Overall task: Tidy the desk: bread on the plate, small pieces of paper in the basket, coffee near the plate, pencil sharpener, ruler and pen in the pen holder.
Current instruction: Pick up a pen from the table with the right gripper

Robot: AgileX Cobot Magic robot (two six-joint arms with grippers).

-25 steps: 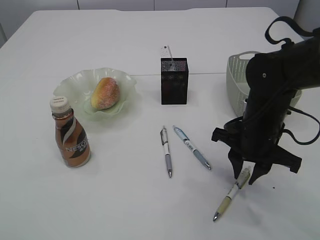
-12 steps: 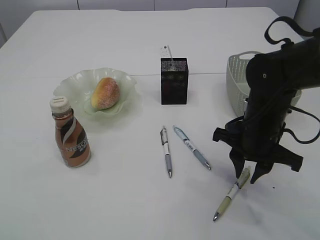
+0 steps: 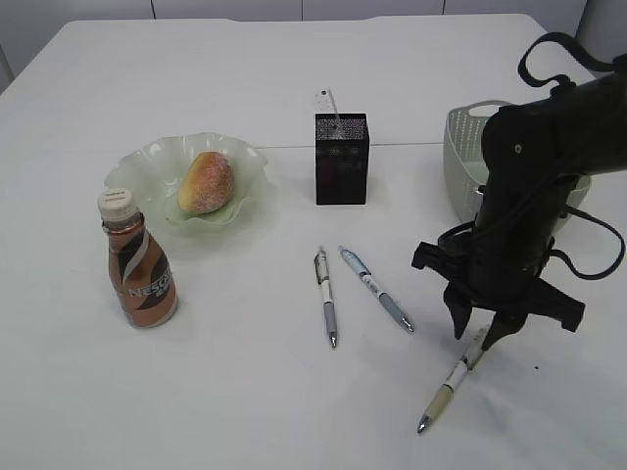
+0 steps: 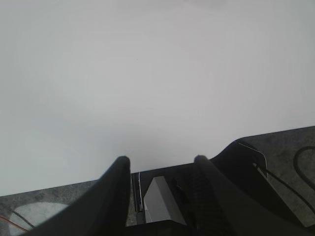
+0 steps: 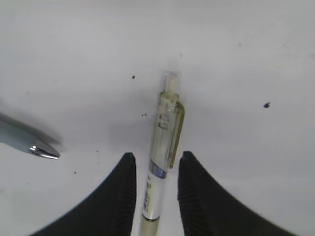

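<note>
Right end effector (image 3: pixel 477 340), exterior view: fingers point down at the desk (image 3: pixel 245 392) and straddle the upper end of the yellow-grip pen (image 3: pixel 450 383). Two more pens (image 3: pixel 326 295) lie to its left; pen holder (image 3: pixel 341 158) and basket (image 3: pixel 462 157) stand beyond it.

Right wrist view: end effector (image 5: pixel 155 164) jaws are spread, one on each side of the pen (image 5: pixel 161 152), with small gaps showing.

Left wrist view: left end effector (image 4: pixel 160 164) jaws spread, nothing between them.

A round bread roll (image 3: pixel 206 182) lies on the wavy glass plate (image 3: pixel 137 157), left of the black mesh pen holder (image 3: pixel 341 160). Right of the holder stands the pale plastic basket (image 3: pixel 460 157). A brown coffee bottle (image 3: pixel 139 267) stands before the plate.
</note>
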